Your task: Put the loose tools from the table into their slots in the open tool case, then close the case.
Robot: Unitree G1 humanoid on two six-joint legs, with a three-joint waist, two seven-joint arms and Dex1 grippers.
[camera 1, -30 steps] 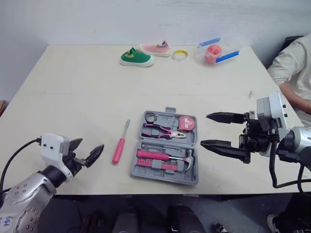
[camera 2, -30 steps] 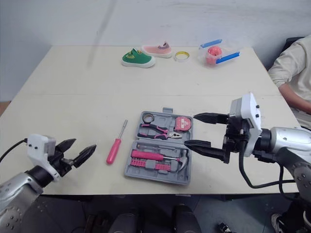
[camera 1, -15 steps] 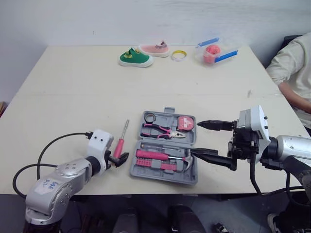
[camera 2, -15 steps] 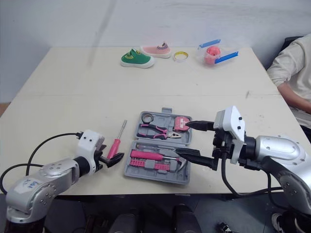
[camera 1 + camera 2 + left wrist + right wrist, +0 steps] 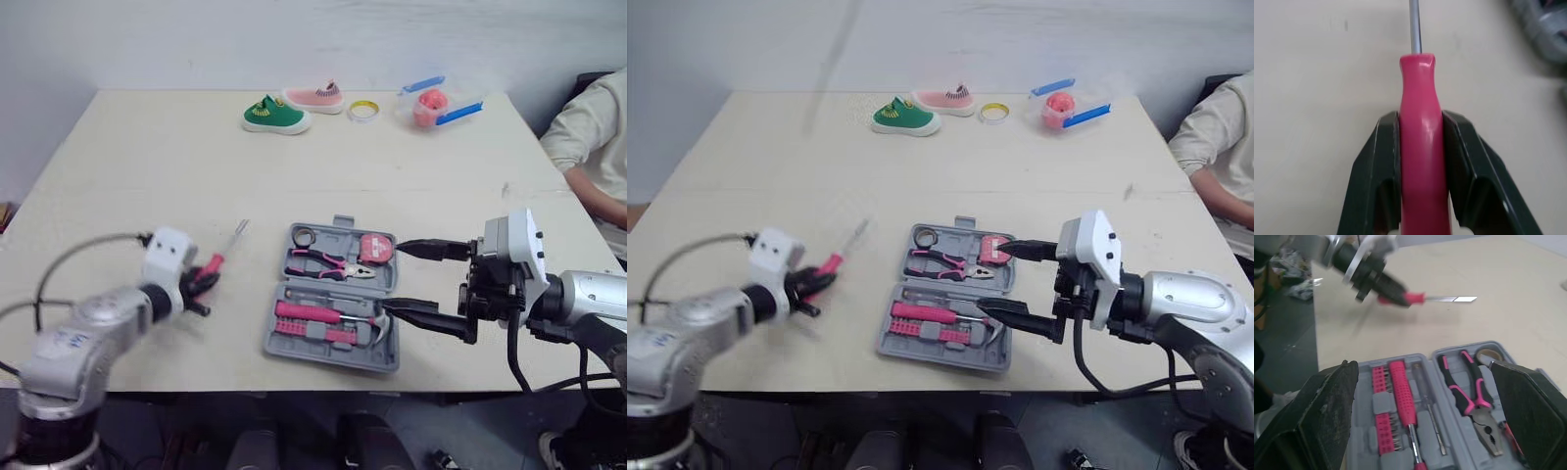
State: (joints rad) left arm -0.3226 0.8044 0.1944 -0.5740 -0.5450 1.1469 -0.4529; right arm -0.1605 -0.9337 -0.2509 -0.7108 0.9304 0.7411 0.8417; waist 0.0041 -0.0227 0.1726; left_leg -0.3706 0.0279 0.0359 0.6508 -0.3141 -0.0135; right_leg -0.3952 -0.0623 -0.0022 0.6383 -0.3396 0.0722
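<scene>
The grey tool case point(image 5: 327, 356) lies open near the table's front edge, with pliers point(image 5: 328, 264), a tape measure point(image 5: 375, 250) and a pink-handled hammer point(image 5: 312, 313) in its slots. To its left, my left gripper point(image 5: 203, 277) is shut on the pink screwdriver point(image 5: 215, 261) and holds it off the table, shaft pointing toward the back right. In the left wrist view both fingers point(image 5: 1382, 152) press on the pink handle point(image 5: 1420, 142). My right gripper point(image 5: 396, 277) stands open at the case's right edge, with nothing between its fingers point(image 5: 1327, 416).
Along the far edge sit a green shoe point(image 5: 276, 115), a pink shoe point(image 5: 313, 98), a yellow tape roll point(image 5: 363, 110) and a clear box with a pink object point(image 5: 429, 106). A person's sleeve point(image 5: 593, 137) is at the right side of the table.
My left gripper came in from the front left, shut on the screwdriver's handle and raised it off the table to the left. The right gripper moved in to the case's edge and stayed open.
</scene>
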